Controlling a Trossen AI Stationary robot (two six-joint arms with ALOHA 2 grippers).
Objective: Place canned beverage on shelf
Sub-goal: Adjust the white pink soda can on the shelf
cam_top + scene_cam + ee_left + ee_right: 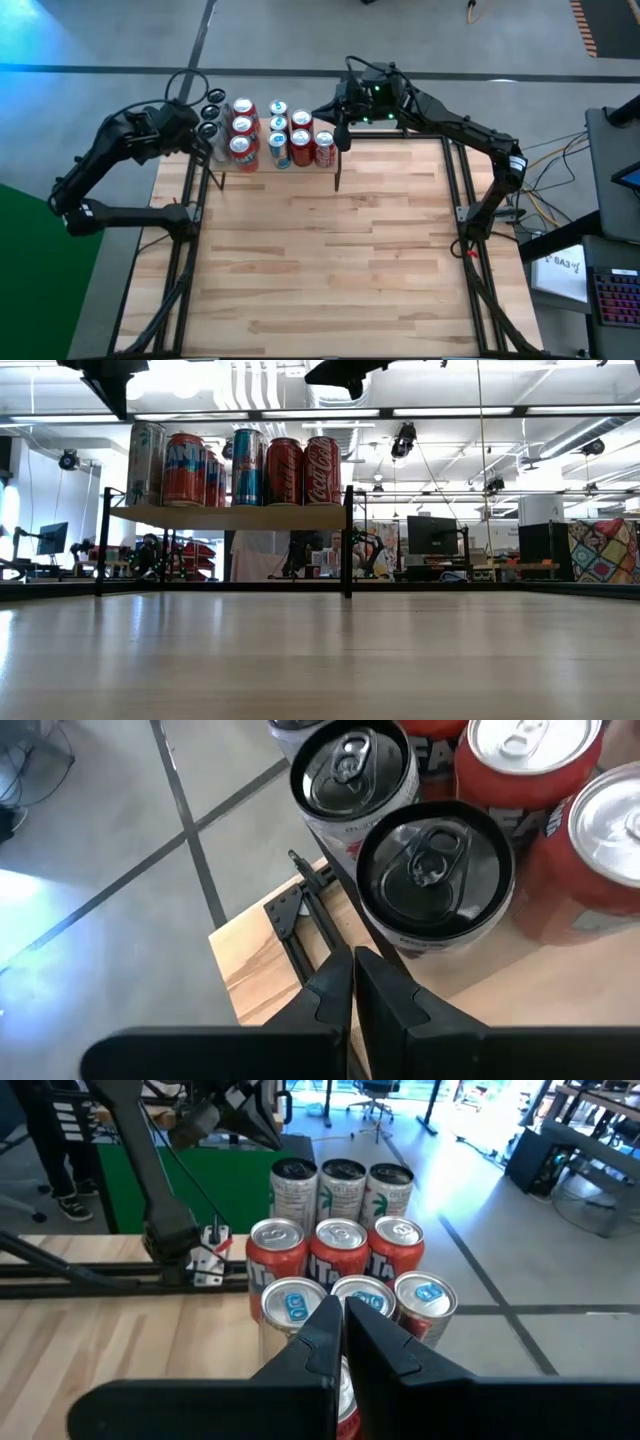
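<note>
Red, blue and silver beverage cans [270,135] are sitting packed on the small light-wood shelf [235,516], upper centre of the high view. Left pincer [353,982] and right pincer [342,1325] are both hovering closed and empty; best lifting clear without nudging cans.

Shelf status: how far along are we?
Looks nearly finished. The shelf carries rows of upright cans, and none show on the table. Both the left gripper and the right gripper are shut and empty above the shelf's ends. No can is in hand.
</note>
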